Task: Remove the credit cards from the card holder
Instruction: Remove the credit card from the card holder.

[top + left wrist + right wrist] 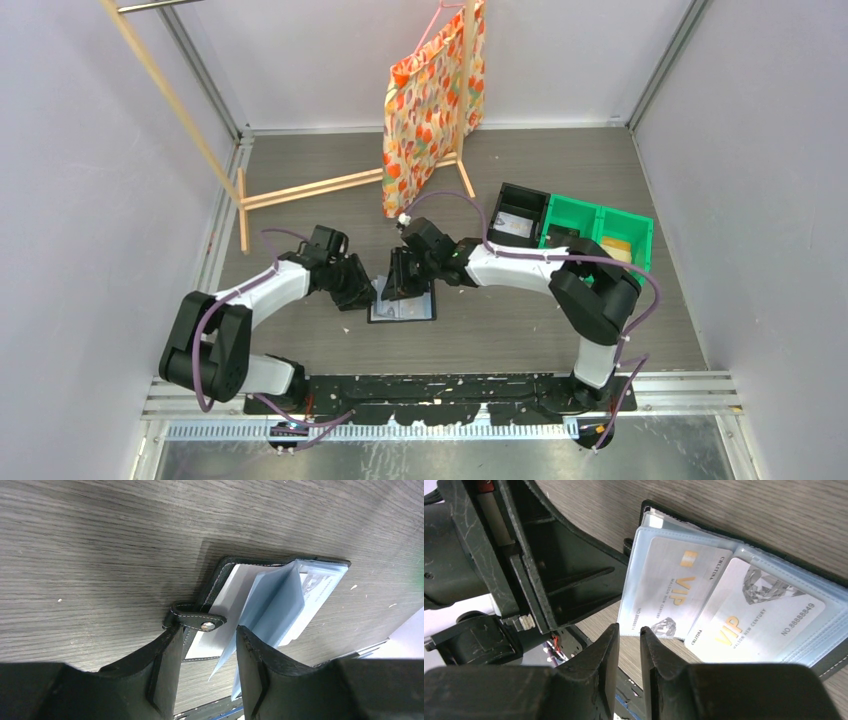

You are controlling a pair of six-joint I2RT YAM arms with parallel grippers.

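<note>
Two silver credit cards [674,587] marked VIP sit side by side in clear plastic sleeves [280,605] inside the card holder [410,310]; neither has been drawn out. The holder lies open on the grey wood-grain table [300,330], near its front edge and between the two arms, black cover down and sleeves up. Several sleeves are fanned up off the cover. The black clasp tab [197,620], with its metal snap, is folded over the holder's edge. The left gripper [209,630] is partly closed: its fingers stand apart at the clasp edge, one against the tab and cover rim, the other against the raised sleeves. The pictures do not show whether they bear down on the holder. The right gripper [629,628] is at the free edge of the top sleeve, its fingers close together with a narrow gap between them. The sleeve's corner shows in that gap; it grasps nothing. Beyond the right arm stand a black bin [520,215] and green bins [600,225]. A patterned bag [430,100] hangs from a wooden rack [300,190] at the back.
</note>
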